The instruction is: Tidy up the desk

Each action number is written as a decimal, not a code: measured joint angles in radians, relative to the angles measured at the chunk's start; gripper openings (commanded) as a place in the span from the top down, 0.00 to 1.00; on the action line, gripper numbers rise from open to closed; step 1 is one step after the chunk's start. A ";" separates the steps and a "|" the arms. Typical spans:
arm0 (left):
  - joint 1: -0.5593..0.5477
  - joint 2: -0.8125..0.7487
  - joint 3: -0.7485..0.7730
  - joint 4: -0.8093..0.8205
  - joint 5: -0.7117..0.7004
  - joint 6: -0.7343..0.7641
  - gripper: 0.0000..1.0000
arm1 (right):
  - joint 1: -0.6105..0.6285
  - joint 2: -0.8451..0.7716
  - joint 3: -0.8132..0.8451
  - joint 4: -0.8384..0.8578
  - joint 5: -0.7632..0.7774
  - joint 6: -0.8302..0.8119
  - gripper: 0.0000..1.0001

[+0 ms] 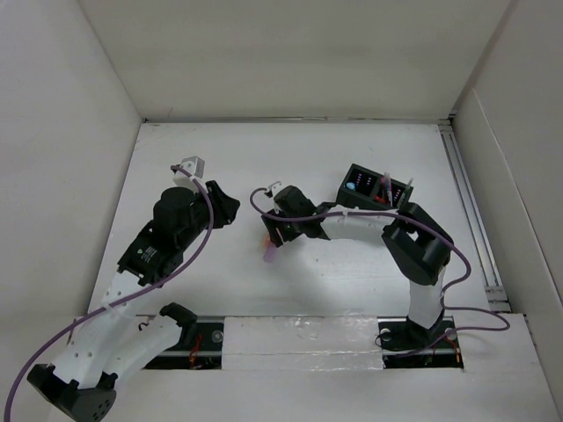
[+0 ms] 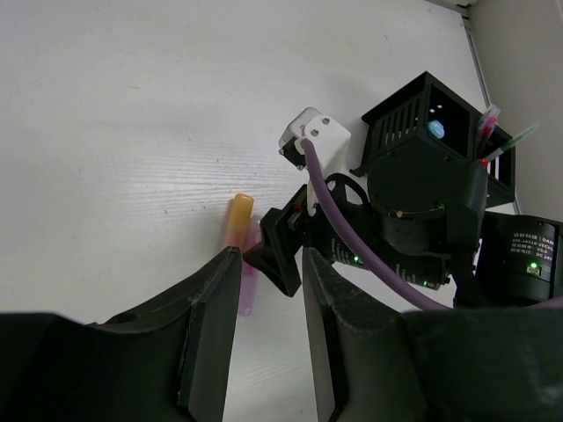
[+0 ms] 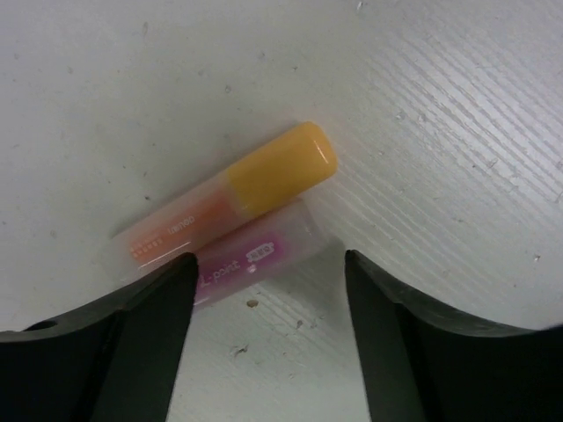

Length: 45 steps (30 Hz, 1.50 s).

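Observation:
An orange highlighter and a pink highlighter lie side by side, touching, on the white desk. My right gripper is open just above them, its jaws straddling the pink one's near end without closing on it. In the top view the right gripper hangs over the pink highlighter. My left gripper is open and empty, held above the desk to the left, looking at the orange highlighter, the pink one and the right gripper. In the top view the left gripper is left of the highlighters.
A black two-compartment organizer box holding pens stands right of centre, behind the right arm; it shows in the left wrist view too. A metal rail runs along the desk's right edge. White walls enclose the desk.

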 measured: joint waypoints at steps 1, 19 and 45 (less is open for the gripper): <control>0.000 0.001 0.000 0.000 -0.001 0.001 0.69 | 0.001 0.000 0.000 -0.002 0.001 0.004 0.33; 0.000 0.034 0.000 0.026 -0.006 0.003 0.70 | -0.048 -0.063 -0.084 -0.059 -0.003 -0.207 0.35; 0.000 0.037 0.000 0.034 -0.006 0.000 0.70 | -0.045 -0.083 -0.078 -0.162 -0.012 -0.229 0.38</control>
